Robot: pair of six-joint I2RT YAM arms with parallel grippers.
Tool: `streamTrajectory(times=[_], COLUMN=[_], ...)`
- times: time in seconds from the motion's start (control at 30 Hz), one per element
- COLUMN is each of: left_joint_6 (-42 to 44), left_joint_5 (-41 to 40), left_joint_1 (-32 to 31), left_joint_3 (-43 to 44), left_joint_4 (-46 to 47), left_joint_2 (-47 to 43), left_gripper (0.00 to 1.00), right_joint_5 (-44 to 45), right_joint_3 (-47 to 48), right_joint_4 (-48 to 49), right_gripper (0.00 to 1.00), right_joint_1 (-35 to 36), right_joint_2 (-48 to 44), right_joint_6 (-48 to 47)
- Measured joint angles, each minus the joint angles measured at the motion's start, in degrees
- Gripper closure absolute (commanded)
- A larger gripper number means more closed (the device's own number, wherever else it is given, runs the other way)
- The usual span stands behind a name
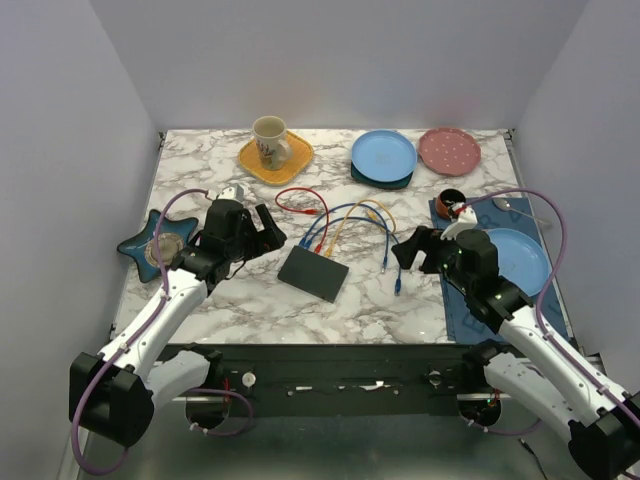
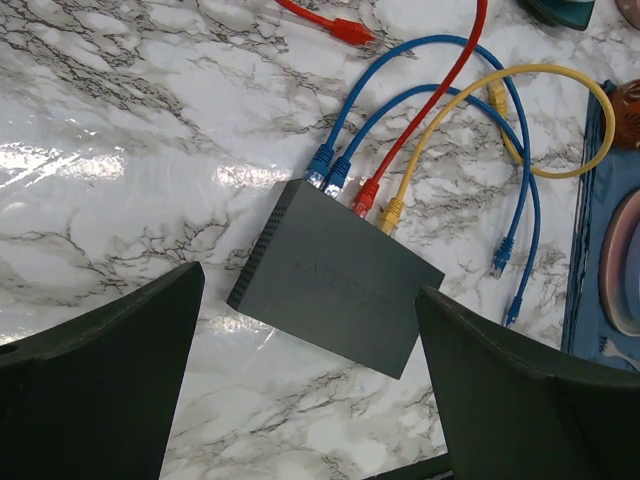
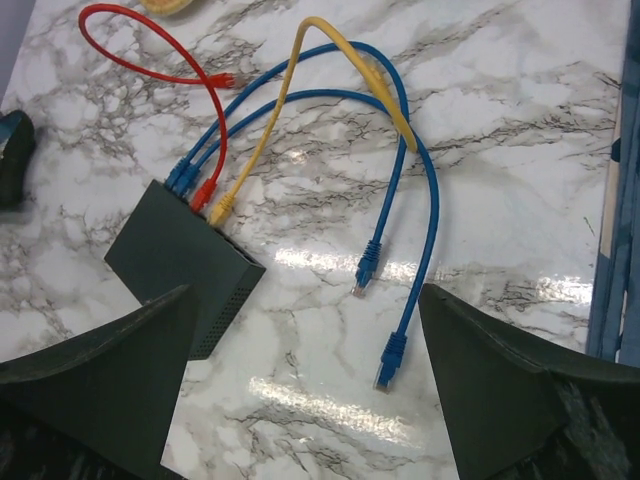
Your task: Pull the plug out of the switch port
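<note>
The black switch box (image 1: 313,273) lies flat mid-table between the arms. The switch port edge (image 2: 352,203) faces away from the arm bases and holds two blue plugs (image 2: 328,170), a red plug (image 2: 367,195) and a yellow plug (image 2: 392,212). In the right wrist view the box (image 3: 175,255) shows the same plugs (image 3: 203,193). My left gripper (image 1: 268,228) hovers open just left of the box, nothing between its fingers (image 2: 120,380). At the box's right my right gripper (image 1: 408,248) is open and empty, above the loose blue cable ends (image 3: 390,355).
At the back stand a mug (image 1: 268,140) on a yellow plate (image 1: 290,165), a blue plate (image 1: 383,155) and a pink plate (image 1: 449,150). A teal star dish (image 1: 150,245) sits left. A blue mat (image 1: 455,300) at the right carries a blue plate (image 1: 525,262), a brown cup (image 1: 452,205) and a spoon (image 1: 515,208).
</note>
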Motion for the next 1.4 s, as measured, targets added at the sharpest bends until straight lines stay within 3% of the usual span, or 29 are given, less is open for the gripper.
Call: streamTrajectory(times=[0.17,0.27,0.3,0.4,0.5,0.53,0.63,0.7,0.77,0.9,1.03,1.4], left_joint_6=[-1.2,-2.6,-3.5,-5.9,-9.4,-10.1,-13.1,-14.2,-15.0,-16.6,-16.9,-16.5], left_joint_5=[-0.1,-0.3,-0.3,-0.2,-0.2,-0.2,0.0,-0.1,-0.1,-0.4,-0.4,0.3], left_joint_1=[0.0,0.0,0.0,-0.1,-0.9,-1.2,-2.1,-2.4,-2.6,-2.8,-2.8,-3.2], left_joint_3=[-1.6,-2.4,-2.6,-4.0,-8.5,-9.8,-13.9,-15.0,-15.4,-16.4,-17.6,-16.7], left_joint_4=[0.2,-0.2,-0.1,0.7,2.5,2.7,3.0,3.1,3.5,4.6,4.8,6.8], left_joint_2=[-0.4,0.1,0.6,1.4,1.0,0.8,-0.5,-1.3,-1.9,-2.6,-2.1,10.2], left_gripper=[0.01,0.01,0.03,0.18,0.42,0.56,0.72,0.78,0.87,0.89,0.89,0.93], right_joint_5=[-4.0,-6.8,-7.8,-11.1,-13.2,-13.7,-14.7,-15.1,-15.3,-15.7,-15.8,-15.6], right_joint_3=[0.0,0.1,0.3,1.4,2.8,3.1,4.0,5.5,7.3,10.8,13.7,19.8], right_joint_4=[1.1,2.4,2.6,3.6,4.5,5.1,6.9,7.9,9.0,11.6,12.7,12.4], right_gripper=[0.09,0.19,0.27,0.37,0.54,0.56,0.59,0.59,0.66,0.7,0.81,0.87], right_joint_1=[0.0,0.0,0.0,0.1,1.2,1.8,3.7,4.9,5.4,5.9,6.2,9.1], right_joint_2=[0.8,3.9,5.4,11.8,17.3,18.7,22.1,25.0,28.3,35.6,42.9,53.9], right_joint_6=[-0.2,0.0,0.2,1.1,2.0,2.4,3.1,3.4,3.6,4.2,4.8,4.4])
